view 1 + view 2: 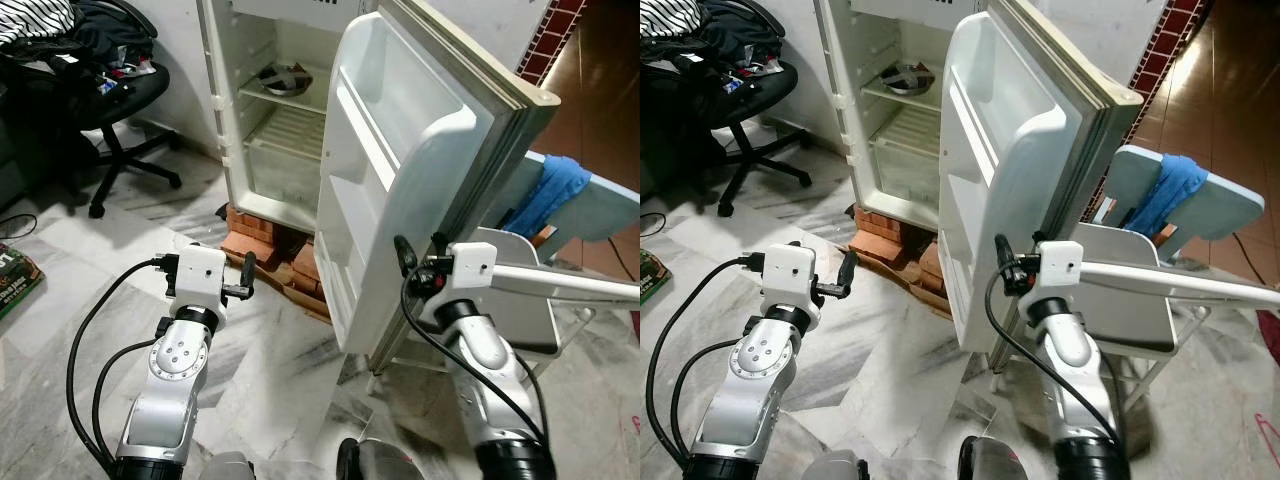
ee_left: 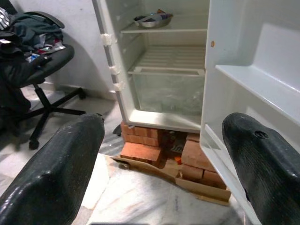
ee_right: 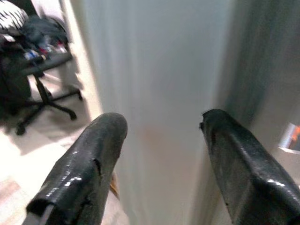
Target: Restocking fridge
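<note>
**Fridge open, both grippers empty**

Fridge [image 1: 262, 120] stands on bricks [image 1: 255, 238], door [image 1: 400, 170] swung wide toward robot. Metal bowl [image 1: 285, 78] sits on upper shelf; door racks bare. Left gripper [image 1: 243, 277] hovers over marble floor [image 1: 60, 330], facing the fridge's lower compartment, jaws wide, holding nothing. Right gripper [image 1: 420, 252] is at the outer edge of the door, jaws spread wide in front of it, contact unclear. Office chair [image 1: 95, 95] piled with clothes at left; blue cloth [image 1: 548, 195] on chair at right.
</note>
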Robot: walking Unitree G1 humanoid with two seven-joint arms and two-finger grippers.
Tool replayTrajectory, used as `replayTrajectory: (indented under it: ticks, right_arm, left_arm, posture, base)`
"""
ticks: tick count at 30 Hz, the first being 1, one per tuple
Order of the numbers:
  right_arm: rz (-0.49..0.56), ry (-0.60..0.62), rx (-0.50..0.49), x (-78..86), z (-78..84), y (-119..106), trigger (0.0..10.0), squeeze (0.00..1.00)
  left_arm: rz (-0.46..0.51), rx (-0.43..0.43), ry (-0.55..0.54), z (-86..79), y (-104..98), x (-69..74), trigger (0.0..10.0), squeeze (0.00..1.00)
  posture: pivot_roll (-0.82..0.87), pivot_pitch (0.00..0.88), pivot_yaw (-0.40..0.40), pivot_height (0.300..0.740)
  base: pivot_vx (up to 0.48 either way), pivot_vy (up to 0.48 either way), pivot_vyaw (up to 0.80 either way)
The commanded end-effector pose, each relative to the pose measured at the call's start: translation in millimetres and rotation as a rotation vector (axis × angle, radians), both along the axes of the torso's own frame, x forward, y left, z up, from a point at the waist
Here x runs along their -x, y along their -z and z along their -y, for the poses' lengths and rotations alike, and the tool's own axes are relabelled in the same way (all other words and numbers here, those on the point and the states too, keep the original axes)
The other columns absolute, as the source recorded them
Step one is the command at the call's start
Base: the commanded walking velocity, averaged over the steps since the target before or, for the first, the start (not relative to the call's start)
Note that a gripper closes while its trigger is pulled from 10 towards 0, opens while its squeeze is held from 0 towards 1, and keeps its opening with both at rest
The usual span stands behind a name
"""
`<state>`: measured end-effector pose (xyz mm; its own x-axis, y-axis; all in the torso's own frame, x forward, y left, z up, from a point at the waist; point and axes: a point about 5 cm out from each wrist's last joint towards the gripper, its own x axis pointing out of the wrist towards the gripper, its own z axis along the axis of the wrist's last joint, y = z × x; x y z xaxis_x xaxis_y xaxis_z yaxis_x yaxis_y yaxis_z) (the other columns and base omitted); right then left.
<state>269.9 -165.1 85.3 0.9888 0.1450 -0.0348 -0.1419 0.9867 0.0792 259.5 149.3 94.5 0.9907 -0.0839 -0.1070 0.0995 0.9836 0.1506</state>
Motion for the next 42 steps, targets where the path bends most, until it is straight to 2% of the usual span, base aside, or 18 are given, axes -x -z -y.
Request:
replayTrajectory:
  ticks: [1, 12, 13, 18, 22, 23, 24, 28, 29, 30, 33, 34, 35, 37, 39, 40, 41, 42]
  right_arm:
    - [0.009, 0.008, -0.005, -0.7, 6.5, -3.7, 10.0, 1.00]
    - [-0.083, -0.036, 0.028, 12.6, 35.9, 9.7, 10.0, 1.00]
    - [-0.115, -0.113, 0.008, 16.2, 35.7, 11.8, 10.0, 1.00]
    - [-0.200, -0.268, 0.024, 25.8, 45.2, 15.5, 10.0, 1.00]
    - [-0.244, -0.334, 0.059, 28.5, 64.8, 9.3, 10.0, 1.00]
    - [-0.250, -0.341, 0.089, 29.7, 74.9, 5.2, 10.0, 1.00]
    - [-0.251, -0.345, 0.108, 30.8, 81.0, 2.2, 10.0, 1.00]
    - [-0.168, -0.210, 0.124, 22.8, 108.0, -18.9, 10.0, 1.00]
    - [-0.168, -0.210, 0.124, 22.8, 108.0, -18.9, 10.0, 1.00]
    - [-0.114, -0.190, 0.089, 18.3, 110.2, -33.3, 10.0, 1.00]
    - [-0.048, -0.217, 0.046, 11.0, 101.7, -49.9, 10.0, 1.00]
    - [-0.029, -0.226, 0.029, 5.8, 95.2, -55.7, 10.0, 0.93]
    - [-0.029, -0.226, 0.029, 5.8, 95.2, -55.7, 10.0, 0.93]
    - [0.018, -0.242, -0.082, -3.3, 77.4, -68.6, 10.0, 0.49]
    - [0.033, -0.265, -0.163, -5.8, 66.7, -75.5, 10.0, 0.47]
    - [0.041, -0.349, -0.251, -3.2, 51.9, -82.4, 10.0, 0.41]
    - [0.038, -0.470, -0.331, 4.0, 35.4, -89.4, 10.0, 0.14]
    - [0.033, -0.634, -0.402, 16.8, 15.8, -97.5, 10.0, 0.00]
  left_arm:
    - [-0.008, -0.004, 0.004, -0.2, -0.2, 2.2, 10.0, 0.00]
    - [-0.083, -0.029, 0.014, -10.9, 9.2, 16.7, 10.0, 0.00]
    - [-0.090, -0.029, 0.016, -11.4, 9.7, 18.8, 10.0, 0.00]
    - [-0.101, -0.032, 0.022, -12.4, 10.9, 21.5, 10.0, 0.00]
    - [-0.107, -0.035, 0.027, -12.6, 10.2, 22.0, 10.0, 0.00]
    - [-0.109, -0.036, 0.028, -13.0, 10.2, 22.4, 10.0, 0.00]
    - [-0.110, -0.037, 0.029, -13.4, 10.3, 22.8, 10.0, 0.00]
    - [-0.114, -0.040, 0.032, -14.1, 10.6, 23.3, 10.0, 0.00]
    - [-0.114, -0.040, 0.032, -14.1, 10.6, 23.3, 10.0, 0.00]
    - [-0.115, -0.040, 0.035, -14.0, 10.7, 23.2, 10.0, 0.00]
    - [-0.118, -0.040, 0.043, -12.8, 11.3, 22.7, 10.0, 0.00]
    - [-0.117, -0.041, 0.047, -12.1, 10.9, 22.5, 10.0, 0.00]
    - [-0.117, -0.041, 0.047, -12.1, 10.9, 22.5, 10.0, 0.00]
    - [-0.117, -0.041, 0.049, -12.3, 10.4, 22.3, 10.0, 0.00]
    - [-0.117, -0.041, 0.050, -12.4, 10.2, 22.3, 10.0, 0.00]
    - [-0.117, -0.041, 0.051, -12.6, 10.0, 22.5, 10.0, 0.00]
    - [-0.117, -0.041, 0.052, -12.6, 9.8, 23.0, 10.0, 0.00]
    - [-0.118, -0.039, 0.056, -12.4, 9.8, 23.6, 10.0, 0.00]
  posture:
    - [0.08, 0.085, -0.028, 0.740]
    - [0.08, 0.090, -0.025, 0.740]
    - [0.08, 0.091, -0.025, 0.740]
    - [0.08, 0.092, -0.023, 0.740]
    - [0.07, 0.095, -0.020, 0.740]
    - [0.06, 0.095, -0.019, 0.740]
    - [0.06, 0.096, -0.017, 0.740]
    - [0.06, 0.098, -0.014, 0.740]
    - [0.06, 0.098, -0.014, 0.740]
    - [0.05, 0.100, -0.008, 0.740]
    - [0.05, 0.099, -0.006, 0.740]
    - [0.05, 0.098, -0.004, 0.740]
    - [0.05, 0.098, -0.004, 0.740]
    - [0.06, 0.097, -0.005, 0.740]
    - [0.06, 0.097, -0.005, 0.740]
    - [0.07, 0.096, -0.007, 0.740]
    - [0.07, 0.096, -0.007, 0.740]
    - [0.07, 0.097, -0.009, 0.740]
  base:
    - [0.000, 0.000, 0.00]
    - [0.000, 0.000, 0.00]
    - [0.000, 0.000, 0.00]
    - [0.000, 0.000, 0.00]
    - [0.000, 0.000, 0.00]
    - [0.000, 0.000, 0.00]
    - [0.000, 0.000, 0.00]
    - [0.000, 0.000, 0.00]
    - [0.000, 0.000, 0.00]
    - [0.000, 0.000, 0.00]
    - [0.000, 0.000, 0.00]
    - [0.000, 0.000, 0.00]
    - [0.000, 0.000, 0.00]
    - [0.000, 0.000, 0.00]
    - [0.000, 0.000, 0.00]
    - [0.000, 0.000, 0.00]
    - [0.000, 0.000, 0.00]
    - [0.000, 0.000, 0.00]
